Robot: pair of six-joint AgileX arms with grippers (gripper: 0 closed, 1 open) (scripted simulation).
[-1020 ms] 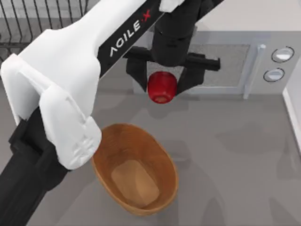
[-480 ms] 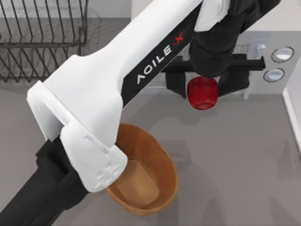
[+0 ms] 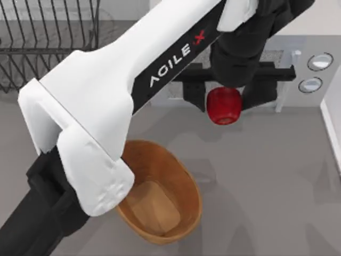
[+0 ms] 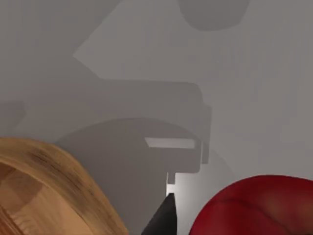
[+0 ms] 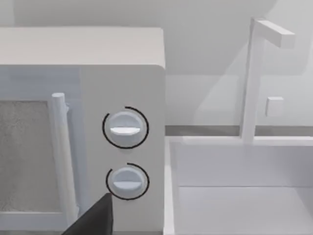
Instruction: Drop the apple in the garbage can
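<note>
Left gripper point(image 3: 224, 104), black and two-fingered, in the upper right of centre of the top view, clamped on the small glossy red apple point(image 3: 224, 105) from both sides, dimpled end facing down toward the camera's lower edge. Apple held up in the air in front of the white microwave oven point(image 3: 311, 74) with two round dials, at the upper right of the top view. White-and-black left arm point(image 3: 112, 101) marked AGILEX running diagonally from the lower left corner up to the gripper.

Oval orange-brown garbage can point(image 3: 184, 176) with ribbed inner walls and a tan bottom low in the centre of the top view, on the grey table point(image 3: 266, 186), partly covered by the arm; apple well apart from it, up and to the right. Black wire rack point(image 3: 48, 37) in the upper left corner.

In the left wrist view, apple point(image 4: 254, 205) at the lower right, garbage can rim point(image 4: 58, 176) at the lower left, a dark finger point(image 4: 164, 218) between them.

In the right wrist view, microwave dials point(image 5: 125, 128) at centre left, white sink basin point(image 5: 234, 186) and faucet point(image 5: 254, 73) at right, a dark fingertip point(image 5: 95, 220) of the right gripper at the bottom edge; cannot tell its state.
</note>
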